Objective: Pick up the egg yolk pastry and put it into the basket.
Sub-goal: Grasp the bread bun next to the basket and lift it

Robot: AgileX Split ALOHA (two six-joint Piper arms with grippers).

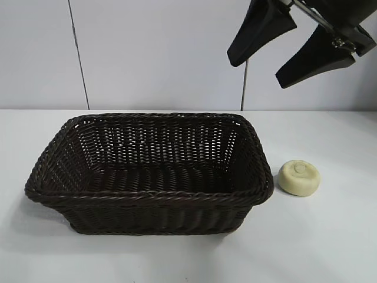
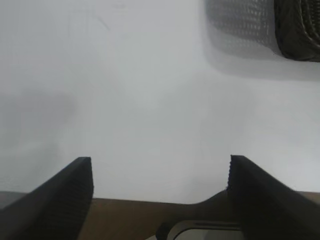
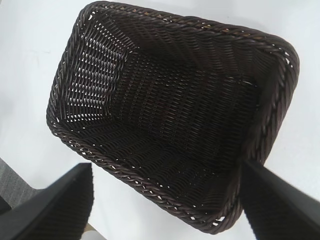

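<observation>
The egg yolk pastry [image 1: 299, 177] lies on the white worktop [image 1: 330, 236], just to the right of the basket [image 1: 150, 197] and apart from its braided rim. The basket holds nothing, so the task stands at its opening step: the pastry has yet to be picked up.

The right gripper [image 1: 283, 56] hangs high at the upper right of the exterior view, above the basket's far right corner and well above the pastry. Its two dark fingers [image 1: 259, 32] are spread apart and grip nothing. Its own wrist view looks down into the bare basket [image 3: 170, 125], and the pastry does not show there, so the gripper appears not to be aimed at its target.

The left gripper [image 2: 160, 175] is absent from the exterior view. Its wrist view shows its fingers [image 2: 65, 195] held wide over bare worktop [image 2: 150, 100], with one corner of the basket [image 2: 297, 30] far off. It is moving slowly.

The right arm seems the natural one for the pick, since the pastry sits on its side. The next move calls for swinging that gripper right and toward the near side, lowering it until the open fingers straddle the pastry, then closing gently. The pastry looks soft and low, so a hard squeeze could dent it.
</observation>
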